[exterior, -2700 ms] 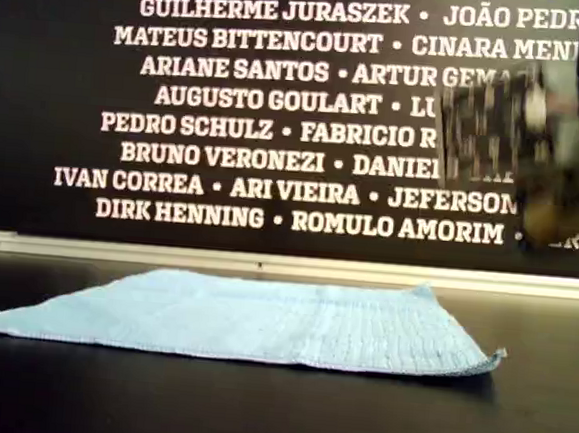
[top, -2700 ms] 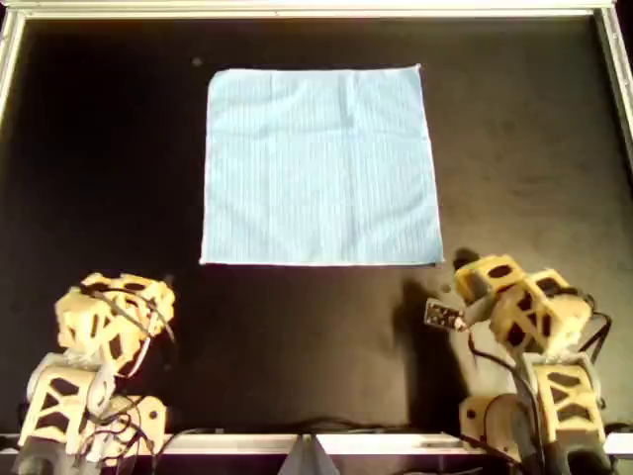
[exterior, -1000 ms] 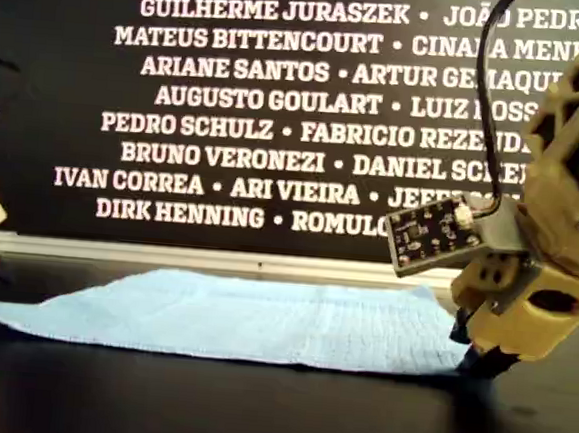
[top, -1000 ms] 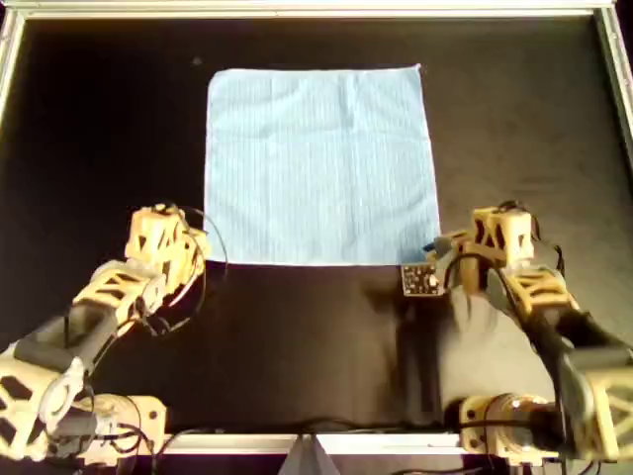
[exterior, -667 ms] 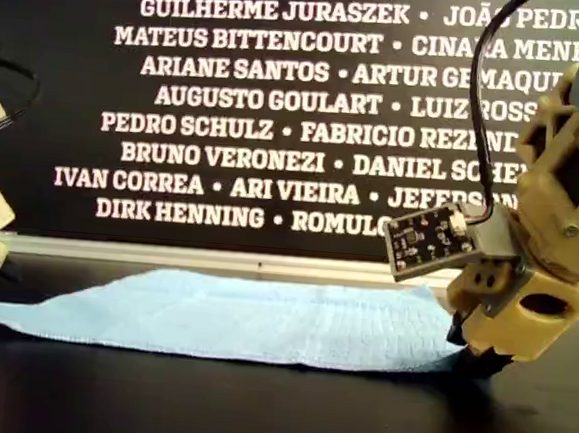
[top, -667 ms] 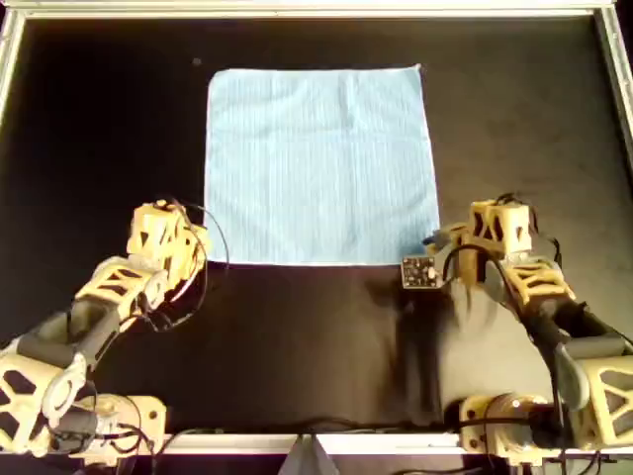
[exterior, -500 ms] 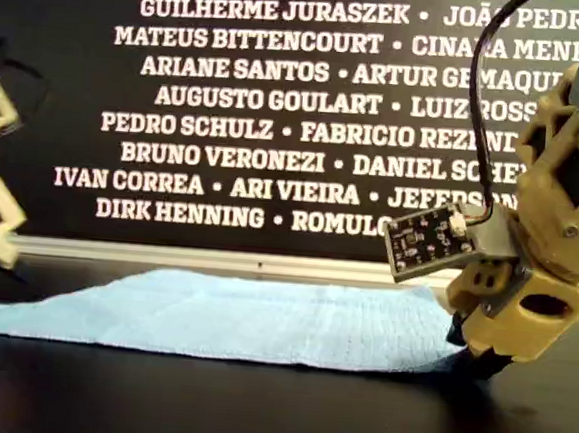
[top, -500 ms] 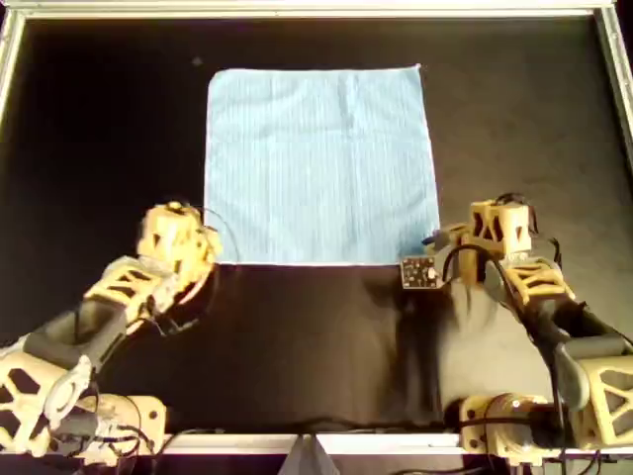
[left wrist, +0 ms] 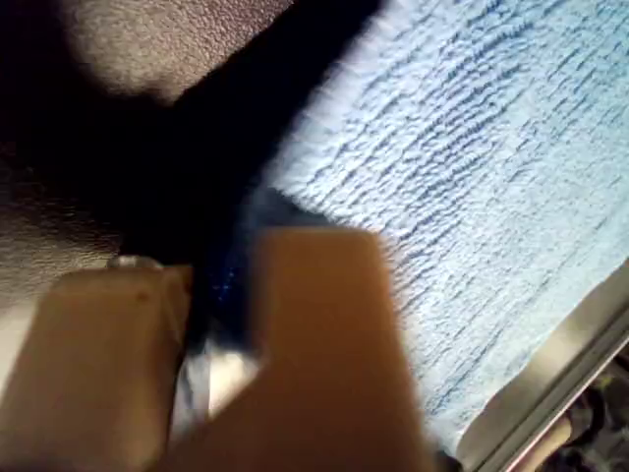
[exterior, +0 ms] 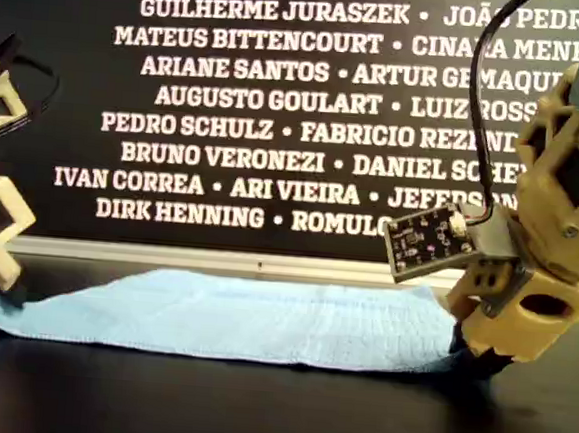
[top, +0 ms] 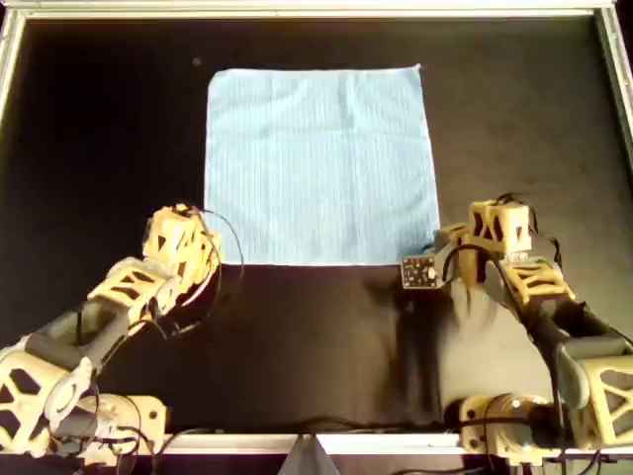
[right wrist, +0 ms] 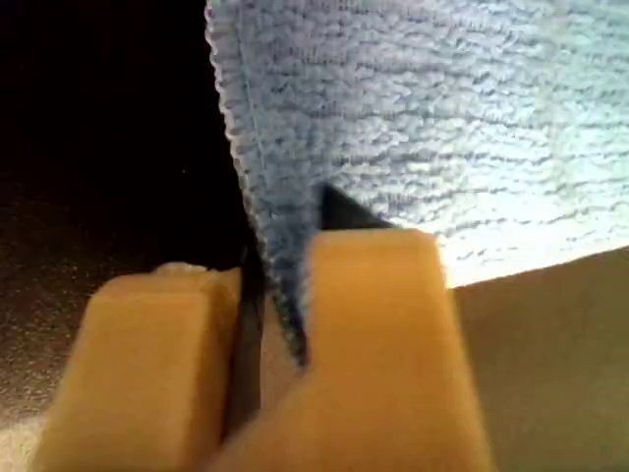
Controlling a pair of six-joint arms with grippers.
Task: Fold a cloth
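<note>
The light-blue cloth (top: 321,163) lies flat and spread on the black table; it also shows in the exterior view (exterior: 241,318). One arm (top: 173,247) sits at the cloth's near corner on the overhead view's left, another arm (top: 499,247) at the near corner on its right. The wrist views do not show which arm is which. My first gripper (left wrist: 221,265) is shut on a corner of the cloth (left wrist: 472,177). My second gripper (right wrist: 275,290) is shut on the hemmed edge of the cloth (right wrist: 413,108).
A metal rail (top: 316,8) frames the black table (top: 99,129) at the far side and both sides. A small circuit board (top: 417,272) sticks out from the arm on the overhead view's right. A black wall with white names (exterior: 278,105) stands behind.
Both arms came out from the near edge to the cloth's near corners. In the last second the arm on the overhead view's left slid right onto its corner; the other stayed still.
</note>
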